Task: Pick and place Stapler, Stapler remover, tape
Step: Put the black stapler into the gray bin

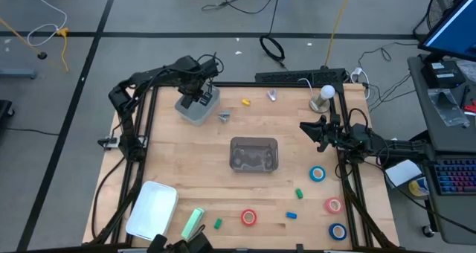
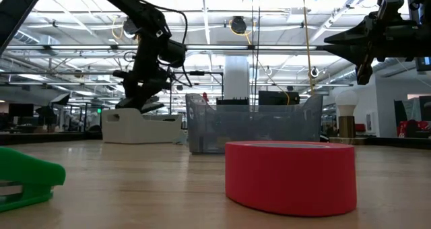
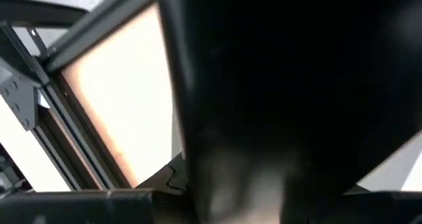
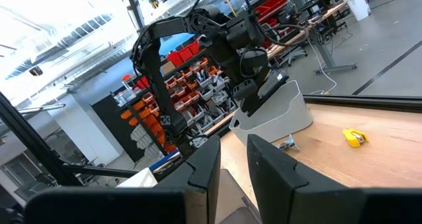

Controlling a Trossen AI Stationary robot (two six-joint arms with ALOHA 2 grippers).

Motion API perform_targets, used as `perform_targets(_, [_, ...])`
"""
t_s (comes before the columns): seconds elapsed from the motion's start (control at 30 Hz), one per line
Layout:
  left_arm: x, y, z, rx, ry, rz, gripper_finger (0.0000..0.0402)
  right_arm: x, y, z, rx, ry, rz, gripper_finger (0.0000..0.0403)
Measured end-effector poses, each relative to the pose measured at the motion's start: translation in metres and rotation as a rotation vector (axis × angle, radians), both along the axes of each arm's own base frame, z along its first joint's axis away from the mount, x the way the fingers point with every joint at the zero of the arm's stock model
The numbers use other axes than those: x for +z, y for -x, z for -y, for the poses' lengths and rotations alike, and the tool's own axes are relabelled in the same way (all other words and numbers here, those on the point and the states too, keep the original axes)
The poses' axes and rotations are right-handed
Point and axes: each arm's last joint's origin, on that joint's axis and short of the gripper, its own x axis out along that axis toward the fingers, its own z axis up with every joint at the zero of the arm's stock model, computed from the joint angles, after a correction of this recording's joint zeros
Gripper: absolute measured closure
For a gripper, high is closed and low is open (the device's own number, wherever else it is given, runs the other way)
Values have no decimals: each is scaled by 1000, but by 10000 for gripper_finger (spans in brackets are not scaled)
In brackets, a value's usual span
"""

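One wooden table point(image 1: 186, 156) carrying everything. Reaching in from the left rear and hanging with the left pincer point(image 1: 199, 98) just over a pale grey bin point(image 1: 195, 113) at the far left of the table. Blocking its own wrist view with something dark, so cannot tell how the left fingers are standing; possibly part-closed, going by the level view.

Holding raised by the table's right edge, well clear of the surface: the right pincer point(image 4: 231, 145), fingers standing narrowly apart and gripping nothing.

Sitting mid-table: a clear plastic bin point(image 1: 254, 140). Lying at the near-left corner: a white tray point(image 1: 152, 208).

Resting just beside that tray on the near edge: the mint-green stapler point(image 1: 193, 223), untouched.

Lying flat over the near-right part of the table, all apart from each other: four rolls of tape, namely a blue roll point(image 1: 317, 174) nearest the right arm, a pinkish roll point(image 1: 332, 205), a second blue roll point(image 1: 338, 231) at the corner, and a red roll point(image 1: 248, 217) near the front middle.

Lying toward the far side: one stapler remover point(image 1: 224, 117) just beside the grey bin, and a second stapler remover point(image 1: 272, 95) near the far edge.
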Motion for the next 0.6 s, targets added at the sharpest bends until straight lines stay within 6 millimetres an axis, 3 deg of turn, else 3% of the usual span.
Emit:
perform_targets(0.13, [-9,-5,0,-12,19,-21,271,0,0,0,0,1,-1,332])
perform_targets(0.6, [-9,-4,0,-6,17,-19,271,-4,0,0,0,-5,-40,332])
